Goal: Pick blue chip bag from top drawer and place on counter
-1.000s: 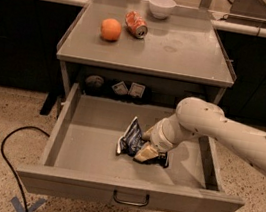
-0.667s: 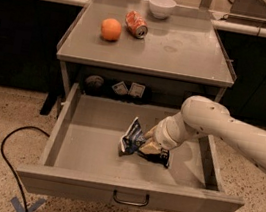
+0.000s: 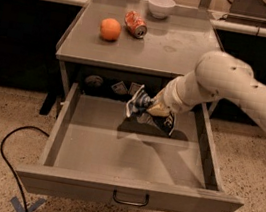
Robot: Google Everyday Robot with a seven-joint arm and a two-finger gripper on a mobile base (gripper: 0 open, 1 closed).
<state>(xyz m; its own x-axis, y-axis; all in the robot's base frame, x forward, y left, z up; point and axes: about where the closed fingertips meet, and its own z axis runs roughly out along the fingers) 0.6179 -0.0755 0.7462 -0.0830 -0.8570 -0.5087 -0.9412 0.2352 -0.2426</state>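
Observation:
The blue chip bag (image 3: pixel 145 111), crumpled navy foil with white lettering, hangs in the air above the back of the open top drawer (image 3: pixel 130 153). My gripper (image 3: pixel 159 108) is shut on the blue chip bag, at the end of my white arm that comes in from the right. The bag casts a shadow on the drawer floor below it. The drawer has a flat front panel with a small dark pull handle (image 3: pixel 130 199). The counter (image 3: pixel 173 46) is the flat grey top just behind and above the bag.
On the counter lie an orange (image 3: pixel 110 29), a crushed orange-red soda can (image 3: pixel 135 24) and a white bowl (image 3: pixel 161 6) at the back. A black cable (image 3: pixel 10 158) loops on the floor at the left. Small items show in the dark gap under the counter.
My gripper has lifted the blue chip bag off the drawer floor and raised it toward the counter's front edge. The drawer floor under it now shows only a shadow.

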